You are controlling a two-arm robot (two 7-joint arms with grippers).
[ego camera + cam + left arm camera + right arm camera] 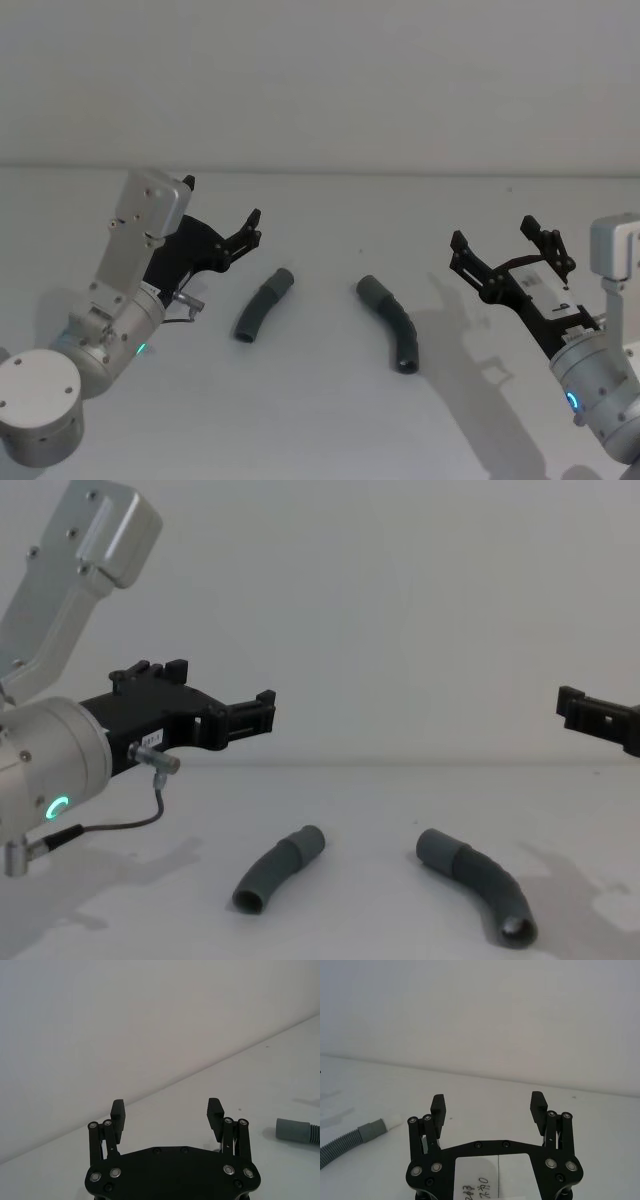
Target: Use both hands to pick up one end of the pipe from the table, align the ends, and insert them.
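bench [320, 430]: plain white, carrying both pipe pieces side by side near its middle, apart from each other, neither one grasped.
left pipe piece [264, 305]: dark grey, curved, lying flat, one smooth collar pointing away from the robot.
right pipe piece [390, 322]: dark grey, curved, lying flat, open end facing the robot.
white stub [394, 1121]: on a grey collar, seen in the right wrist view.
left end effector [166, 1107]: released, fingers spread wide, empty, raised above the bench just left of the left pipe piece, not touching it.
right end effector [488, 1104]: released, fingers spread wide, empty, raised well to the right of the right pipe piece.
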